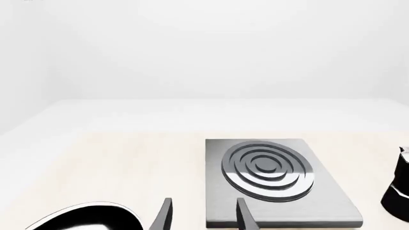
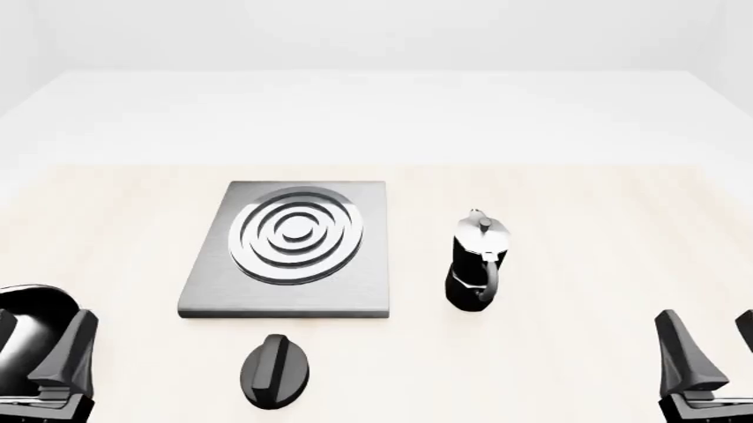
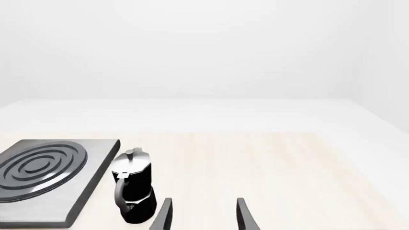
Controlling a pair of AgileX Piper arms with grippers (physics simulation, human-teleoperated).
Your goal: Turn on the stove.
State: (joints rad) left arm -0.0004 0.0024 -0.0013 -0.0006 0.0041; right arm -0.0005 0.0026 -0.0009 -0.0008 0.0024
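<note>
The stove (image 2: 288,251) lies mid-table, well ahead of both gaping, empty grippers, left (image 2: 48,352) and right (image 2: 706,352). A dial (image 2: 274,370) sits near its front edge, a coffee pot (image 2: 477,262) just beside its right edge.

No text, label, brand, number or sign can be read anywhere in the three views. The stove (image 2: 289,251), the coffee pot (image 2: 475,262) at its 3 o'clock and the dial (image 2: 274,371) at its 6 o'clock all carry plain, unmarked surfaces.
</note>
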